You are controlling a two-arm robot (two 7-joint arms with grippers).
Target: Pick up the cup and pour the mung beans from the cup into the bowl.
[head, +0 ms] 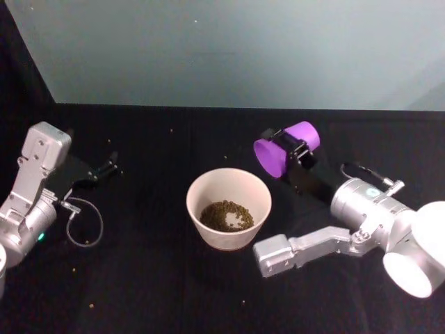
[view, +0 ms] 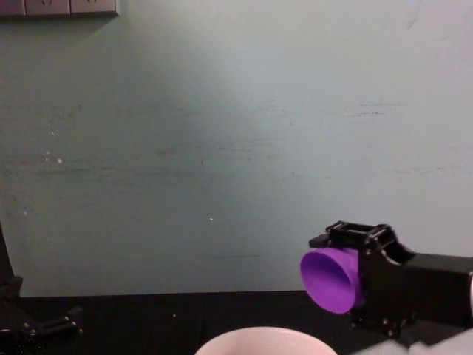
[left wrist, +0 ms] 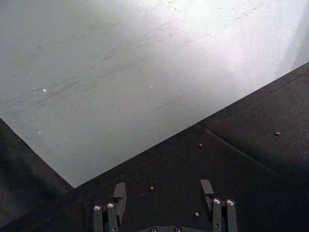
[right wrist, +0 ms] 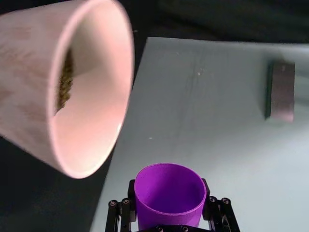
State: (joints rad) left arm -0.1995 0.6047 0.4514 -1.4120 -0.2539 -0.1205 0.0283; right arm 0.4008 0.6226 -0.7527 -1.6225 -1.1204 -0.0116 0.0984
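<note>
Lying tipped sideways, plain purple cup [head: 286,148] gripped by right claw [head: 297,151] beside bowl [head: 229,208]; mung beans [head: 227,216] heaped inside; left claw [head: 106,167] spread wide.

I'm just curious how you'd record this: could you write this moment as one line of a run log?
right gripper: shut on cup, tipped sideways beside bowl | cup: looks empty | mung beans: in bowl | left gripper: open, idle at left

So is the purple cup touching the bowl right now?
Apart. The head view shows black table between the cup, tipped in the right pincer, and the bowl.
</note>
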